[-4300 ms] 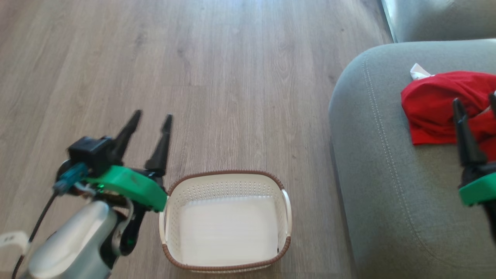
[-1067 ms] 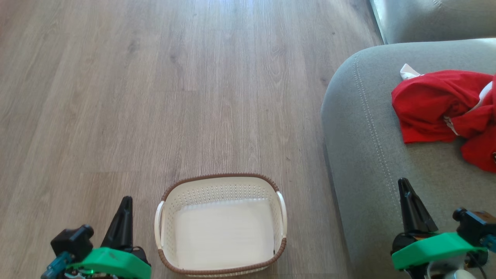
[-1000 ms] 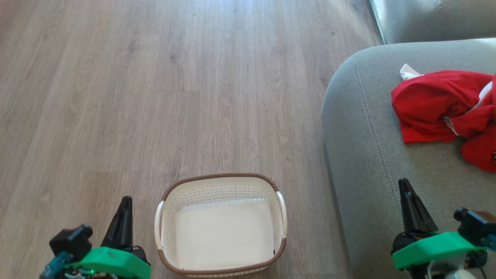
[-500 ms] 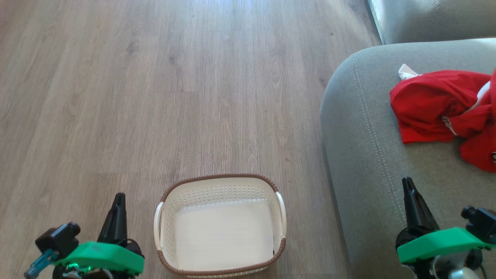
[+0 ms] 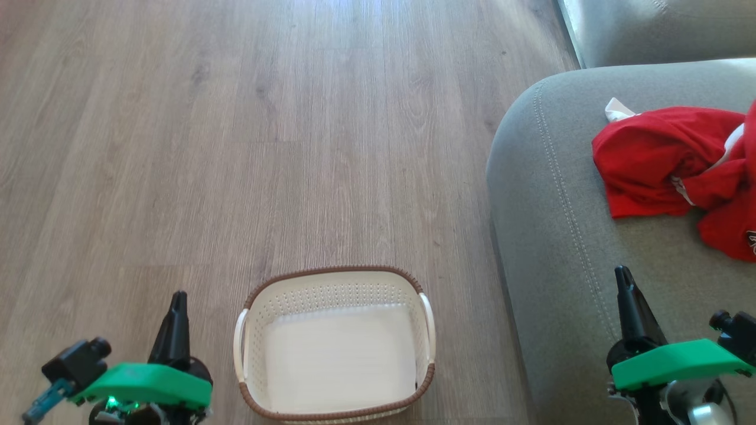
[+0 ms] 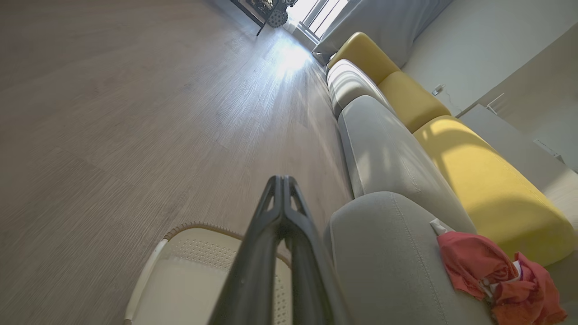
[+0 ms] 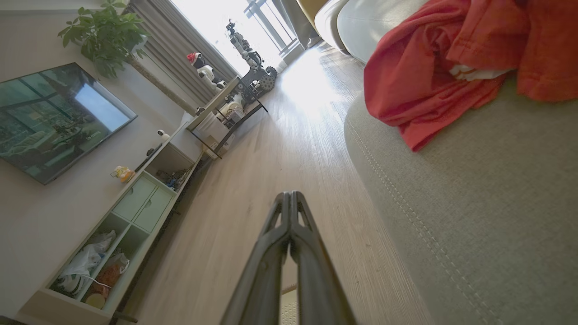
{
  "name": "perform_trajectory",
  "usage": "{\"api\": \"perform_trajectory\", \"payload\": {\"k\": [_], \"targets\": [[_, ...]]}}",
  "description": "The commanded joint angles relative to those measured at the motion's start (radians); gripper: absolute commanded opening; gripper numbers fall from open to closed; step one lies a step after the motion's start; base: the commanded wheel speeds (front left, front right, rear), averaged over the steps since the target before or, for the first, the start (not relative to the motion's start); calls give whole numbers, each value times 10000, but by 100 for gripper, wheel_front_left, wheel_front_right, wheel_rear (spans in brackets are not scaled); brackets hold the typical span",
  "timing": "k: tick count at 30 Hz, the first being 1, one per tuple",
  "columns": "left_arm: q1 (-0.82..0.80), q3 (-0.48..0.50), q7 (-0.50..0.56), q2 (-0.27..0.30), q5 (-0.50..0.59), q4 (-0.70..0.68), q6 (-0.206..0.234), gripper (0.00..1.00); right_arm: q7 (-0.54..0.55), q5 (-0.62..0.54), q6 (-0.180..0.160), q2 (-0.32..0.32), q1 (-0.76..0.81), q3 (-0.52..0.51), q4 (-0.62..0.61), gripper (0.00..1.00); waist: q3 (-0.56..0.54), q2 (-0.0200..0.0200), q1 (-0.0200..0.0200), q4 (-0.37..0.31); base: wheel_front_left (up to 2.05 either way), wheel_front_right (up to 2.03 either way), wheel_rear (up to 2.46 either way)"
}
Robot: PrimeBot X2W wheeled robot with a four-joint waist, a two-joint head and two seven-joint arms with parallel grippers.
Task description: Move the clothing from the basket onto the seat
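Wood floor [image 5: 236,147] around basket [image 5: 334,270], yellow cushions [image 6: 478,180]

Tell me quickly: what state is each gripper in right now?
Left gripper: closed, holding nothing.
Right gripper: closed, holding nothing.

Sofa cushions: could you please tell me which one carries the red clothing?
The nearest grey-green fabric seat cushion, beneath the crumpled red fabric clothing; the yellow cushions rise behind.

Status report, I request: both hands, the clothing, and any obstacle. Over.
Both shut and empty: left hand beside the basket, right hand by the seat. Basket empty; clothing lies on the seat. Nothing in the way.
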Motion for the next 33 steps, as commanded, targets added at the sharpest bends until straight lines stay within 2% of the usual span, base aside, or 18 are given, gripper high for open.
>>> {"api": "perform_trajectory", "payload": {"k": [1,33], "targets": [[-556,283,70,52,-313,-296,-28,0,49,304,1,-52,-476,-36,-243,0,-3,0,0,-4,0,0,0],[-897,700,965,-23,-3765,-218,-46,0,921,3487,0,112,-900,-326,133,0,-62,0,0,-90,0,0,0]]}}
